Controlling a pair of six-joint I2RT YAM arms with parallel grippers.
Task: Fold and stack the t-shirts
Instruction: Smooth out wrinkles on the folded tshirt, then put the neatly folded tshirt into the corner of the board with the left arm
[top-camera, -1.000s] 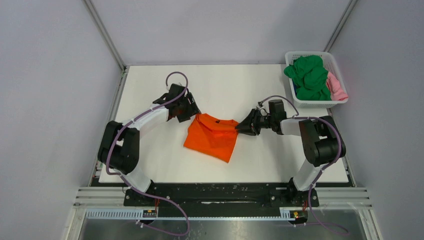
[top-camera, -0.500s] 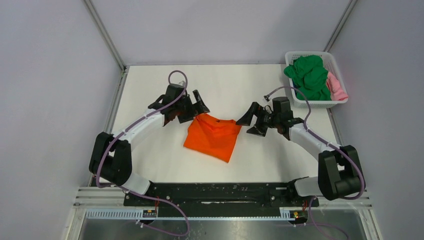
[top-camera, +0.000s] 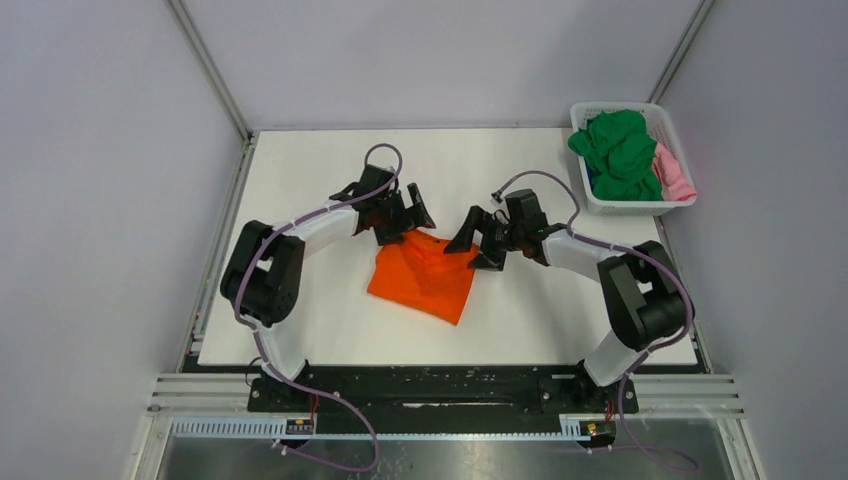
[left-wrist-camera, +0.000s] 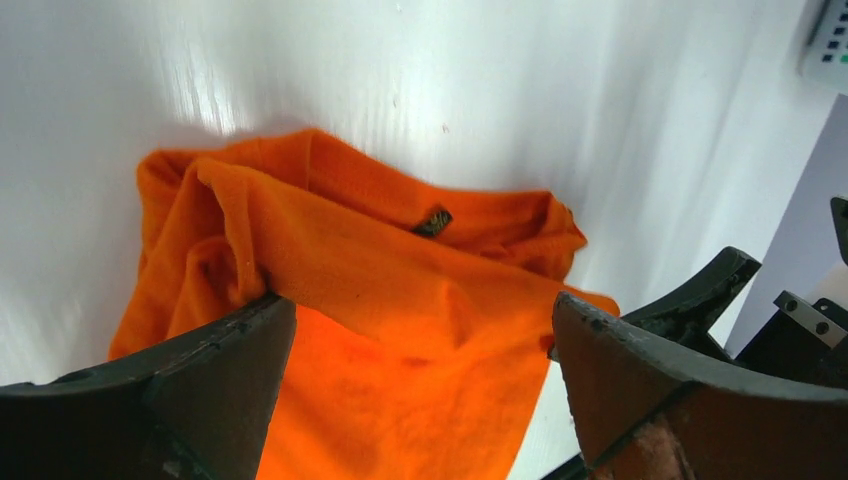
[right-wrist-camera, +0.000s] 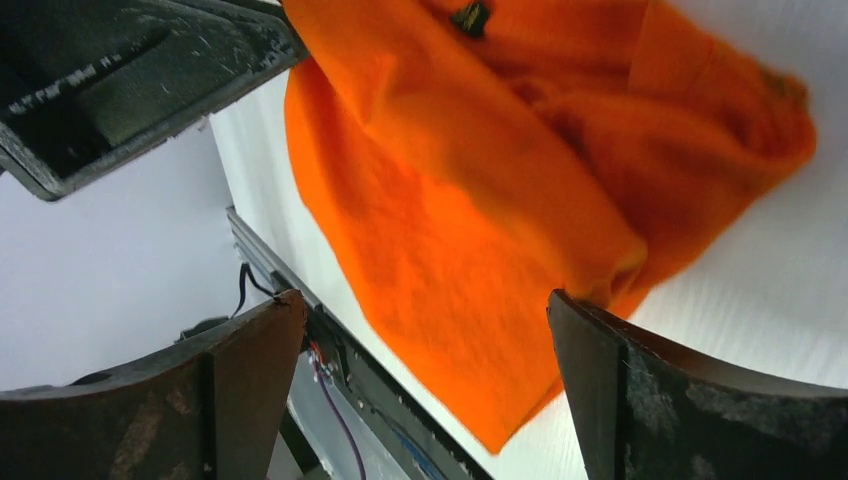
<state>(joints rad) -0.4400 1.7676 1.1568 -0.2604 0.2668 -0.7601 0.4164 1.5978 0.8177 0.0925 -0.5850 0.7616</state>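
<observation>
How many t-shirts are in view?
3: orange t-shirt in the middle of the table; green t-shirt heaped in the basket; pink t-shirt beside it. A blue scrap there may be another.

Orange t-shirt (top-camera: 424, 277) folded mid-table; green t-shirt (top-camera: 620, 152), pink t-shirt (top-camera: 674, 172) heaped far-right

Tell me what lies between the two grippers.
The collar end of the orange t-shirt, flat on the table; the left gripper and right gripper flank it, both open, in the top view.

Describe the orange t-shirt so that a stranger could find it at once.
On the white table, between the left gripper and right gripper, lies the orange t-shirt, loosely folded. Only it is on the table; the green shirt and pink shirt sit in the white basket, far right.
</observation>
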